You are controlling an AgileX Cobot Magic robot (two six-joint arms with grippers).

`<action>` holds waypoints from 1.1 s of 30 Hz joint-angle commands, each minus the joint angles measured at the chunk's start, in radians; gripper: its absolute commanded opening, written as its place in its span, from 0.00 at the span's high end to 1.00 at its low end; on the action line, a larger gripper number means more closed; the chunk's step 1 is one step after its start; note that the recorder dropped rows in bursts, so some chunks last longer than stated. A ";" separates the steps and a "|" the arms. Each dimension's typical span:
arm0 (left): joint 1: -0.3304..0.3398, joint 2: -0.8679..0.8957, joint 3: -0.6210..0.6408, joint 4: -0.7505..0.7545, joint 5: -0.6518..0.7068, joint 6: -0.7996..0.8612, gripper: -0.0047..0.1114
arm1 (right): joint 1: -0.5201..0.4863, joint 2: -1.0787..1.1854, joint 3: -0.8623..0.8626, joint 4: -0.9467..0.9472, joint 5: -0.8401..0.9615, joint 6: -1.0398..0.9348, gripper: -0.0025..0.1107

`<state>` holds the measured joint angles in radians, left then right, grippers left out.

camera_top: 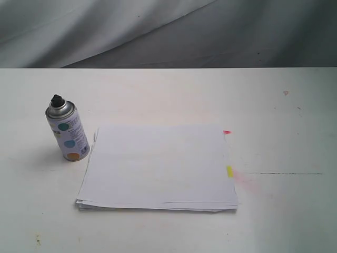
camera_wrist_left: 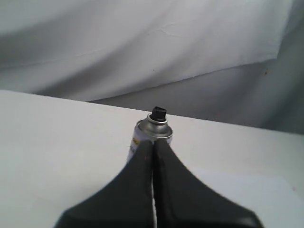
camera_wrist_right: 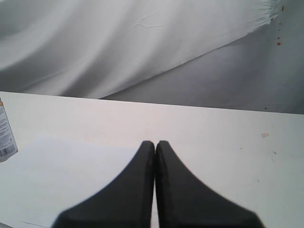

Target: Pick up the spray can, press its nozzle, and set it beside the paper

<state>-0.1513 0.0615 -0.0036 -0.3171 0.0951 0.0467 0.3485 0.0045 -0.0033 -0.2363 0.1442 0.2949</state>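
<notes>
The spray can (camera_top: 68,132) stands upright on the white table, just left of the paper (camera_top: 158,168), with its black nozzle (camera_top: 57,99) on top. Neither arm shows in the exterior view. In the left wrist view my left gripper (camera_wrist_left: 154,143) is shut and empty, its tips in line with the spray can (camera_wrist_left: 151,134) beyond them; the nozzle (camera_wrist_left: 158,114) shows above the silver shoulder. My right gripper (camera_wrist_right: 155,144) is shut and empty short of the paper (camera_wrist_right: 66,180), with the spray can (camera_wrist_right: 5,135) at the picture's edge.
Pink (camera_top: 227,132) and yellow (camera_top: 229,171) tabs stick out of the paper's right edge. A thin dark line (camera_top: 284,173) marks the table to the right of the paper. Grey cloth (camera_top: 168,31) hangs behind the table's far edge.
</notes>
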 commanded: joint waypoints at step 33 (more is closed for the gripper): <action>-0.307 1.460 -0.194 -0.120 -0.913 -0.004 0.96 | 0.000 -0.005 0.003 -0.005 -0.002 0.002 0.98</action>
<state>-0.4532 1.4598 -0.2022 -0.4235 -0.7513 0.0626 0.3485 0.0045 -0.0033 -0.2363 0.1442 0.2949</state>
